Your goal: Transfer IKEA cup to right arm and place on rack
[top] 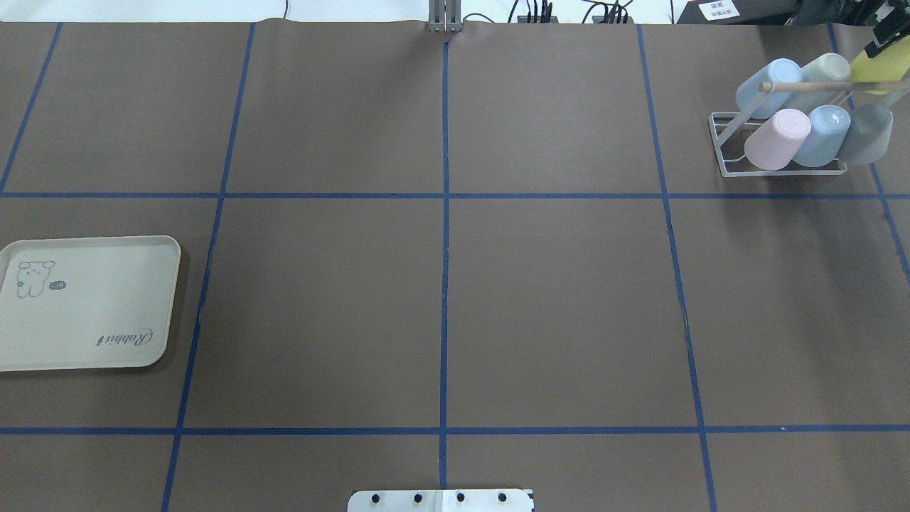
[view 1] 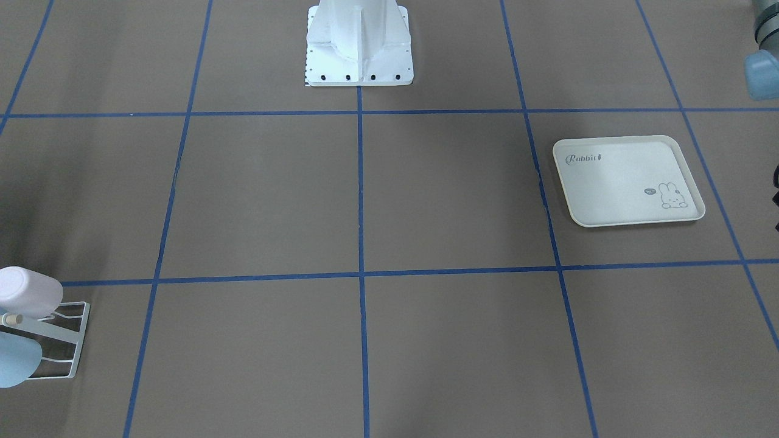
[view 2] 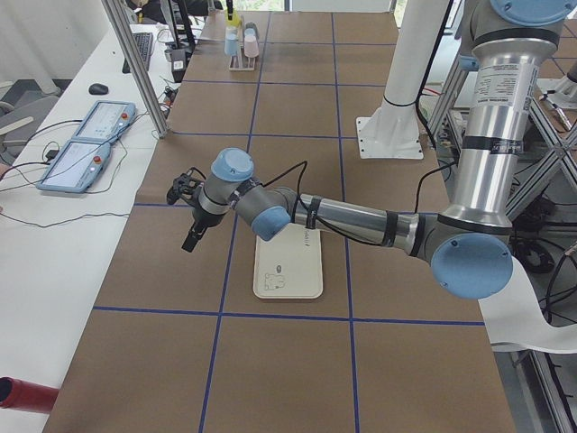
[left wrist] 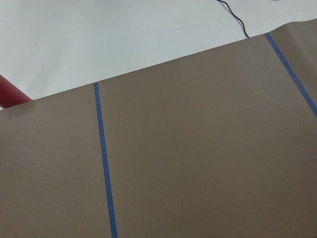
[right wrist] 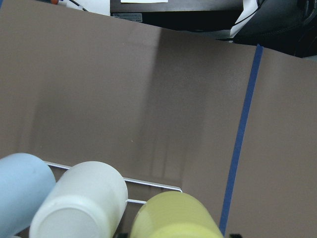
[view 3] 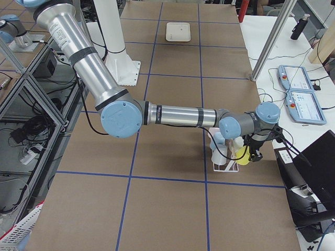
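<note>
Just beside our right fingers (view 3: 255,155), the rack (top: 731,142) carries six cups (top: 777,139). Those fingers are letting go of the yellow IKEA cup (top: 878,71) at its end. Our left fingers (view 2: 191,239) stand wide open.

One word reads clearly: "Rabbit" (view 1: 583,159), printed in dark script on the cream tray (view 1: 614,182) that lies on the worktop, in the tray's upper left corner in the front-facing view. In the overhead view the same word sits upside down at the tray's lower right. By the little rabbit drawing (view 1: 671,196) at the tray's lower right corner there's a small dark speech bubble (view 1: 650,191), its lettering too small to make out. At the top right edge of the overhead view, a white label (top: 718,10) carries dark print, too blurred to read. Both wrist views show no writing.
</note>
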You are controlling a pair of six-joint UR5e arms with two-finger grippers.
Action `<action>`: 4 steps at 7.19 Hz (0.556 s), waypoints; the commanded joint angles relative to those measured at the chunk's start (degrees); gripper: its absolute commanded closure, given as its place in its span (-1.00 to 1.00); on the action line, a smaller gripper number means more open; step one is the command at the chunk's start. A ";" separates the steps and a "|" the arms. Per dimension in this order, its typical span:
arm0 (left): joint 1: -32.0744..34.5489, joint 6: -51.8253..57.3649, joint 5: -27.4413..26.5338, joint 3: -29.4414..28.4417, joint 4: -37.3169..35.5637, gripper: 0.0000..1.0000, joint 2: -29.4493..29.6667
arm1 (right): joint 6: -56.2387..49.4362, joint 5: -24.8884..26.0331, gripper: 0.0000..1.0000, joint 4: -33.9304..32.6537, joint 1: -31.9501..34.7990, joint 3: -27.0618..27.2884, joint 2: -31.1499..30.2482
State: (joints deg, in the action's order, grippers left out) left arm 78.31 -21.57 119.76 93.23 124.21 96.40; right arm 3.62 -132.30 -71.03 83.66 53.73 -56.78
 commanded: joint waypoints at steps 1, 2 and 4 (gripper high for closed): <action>0.00 -0.41 0.03 0.46 -0.02 -1.00 -0.07 | 0.16 -0.07 -0.80 0.28 -0.07 -0.20 -0.09; 0.00 -0.41 0.03 0.38 -0.02 -1.00 -0.07 | 0.16 -0.07 -0.96 0.28 -0.25 -0.20 -0.08; 0.00 0.03 0.29 0.11 -0.11 -1.00 -0.16 | 0.25 -0.33 -0.98 0.28 -0.34 0.49 -0.08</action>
State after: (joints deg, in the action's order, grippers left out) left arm 78.31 -21.83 119.86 93.54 124.13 96.30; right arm 3.80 -132.46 -70.76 83.41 53.72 -56.87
